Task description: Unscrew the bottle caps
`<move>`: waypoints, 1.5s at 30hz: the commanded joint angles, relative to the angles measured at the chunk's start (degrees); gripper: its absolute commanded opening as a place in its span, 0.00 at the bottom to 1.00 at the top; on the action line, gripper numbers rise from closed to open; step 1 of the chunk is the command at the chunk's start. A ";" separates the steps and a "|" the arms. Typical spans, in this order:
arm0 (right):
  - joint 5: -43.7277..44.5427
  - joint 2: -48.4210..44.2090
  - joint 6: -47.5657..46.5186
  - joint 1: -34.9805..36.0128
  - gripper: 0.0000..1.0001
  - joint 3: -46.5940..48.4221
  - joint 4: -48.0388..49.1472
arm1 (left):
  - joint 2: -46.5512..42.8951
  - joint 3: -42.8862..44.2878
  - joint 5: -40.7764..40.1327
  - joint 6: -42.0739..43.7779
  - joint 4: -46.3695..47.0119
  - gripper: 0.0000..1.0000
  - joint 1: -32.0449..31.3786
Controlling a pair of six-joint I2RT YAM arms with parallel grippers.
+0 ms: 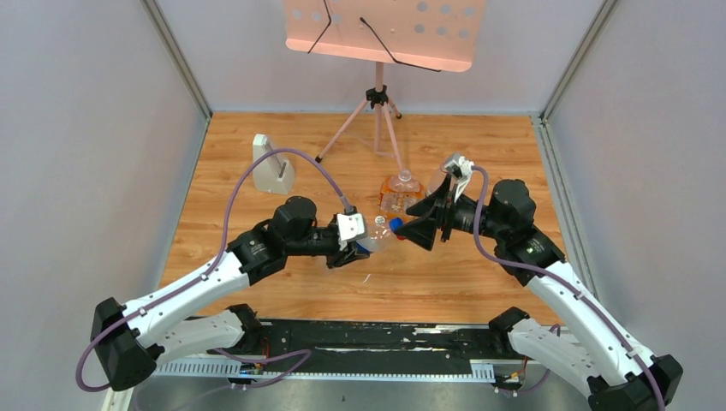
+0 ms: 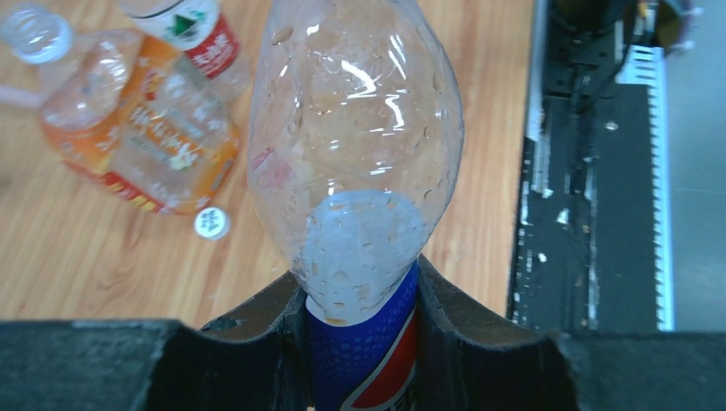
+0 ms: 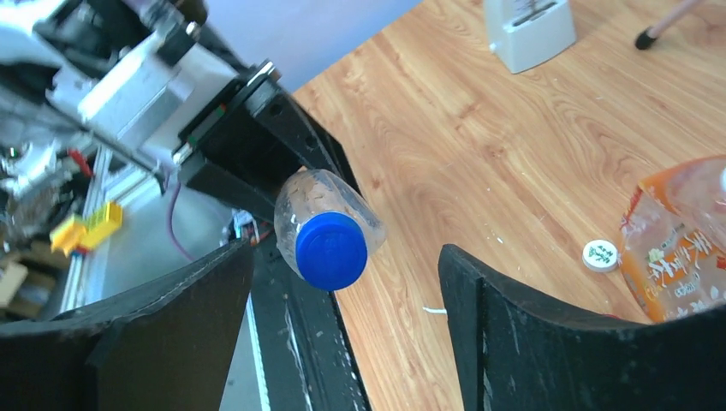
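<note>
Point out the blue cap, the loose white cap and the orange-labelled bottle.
blue cap [image 3: 331, 250], right wrist view, on its flat top.
loose white cap [image 2: 211, 223], left wrist view, centre of its printed face.
orange-labelled bottle [image 2: 163, 141], left wrist view, on its label.

— Where is there room on the table [image 1: 479, 282]?
— In the top view, the bare wood at lower centre, in front of the arms, and at the upper right. The upper left is free too, apart from the block [image 1: 272, 167].
— And the centre?
— Crowded. The left gripper [image 1: 364, 247] grips the Pepsi bottle [image 1: 377, 238] above the wood. Its blue cap [image 1: 395, 225] points right, into the wide gap of the right gripper [image 1: 417, 228]. From the right wrist, there is space on both sides of the cap, inside the fingers [image 3: 171, 334].
— Behind that?
— The orange bottle [image 1: 401, 193] lies just above the grippers. A red-label bottle [image 2: 193, 30] lies beside it, with a white cap [image 3: 600, 255] nearby. The tripod [image 1: 377, 120] legs spread at upper centre.
</note>
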 commanded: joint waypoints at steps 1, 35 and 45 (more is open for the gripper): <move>9.06 1.43 10.80 0.08 0.81 4.96 -2.62 | -2.18 -1.05 -9.09 1.18 4.10 0.00 -0.23; 4.39 8.48 20.53 0.08 0.46 5.45 1.35 | -0.96 -1.40 -17.69 6.66 4.83 0.00 -4.36; 2.59 8.60 20.41 0.08 0.24 4.82 1.62 | -0.64 -1.39 -18.51 6.14 4.82 0.00 -4.31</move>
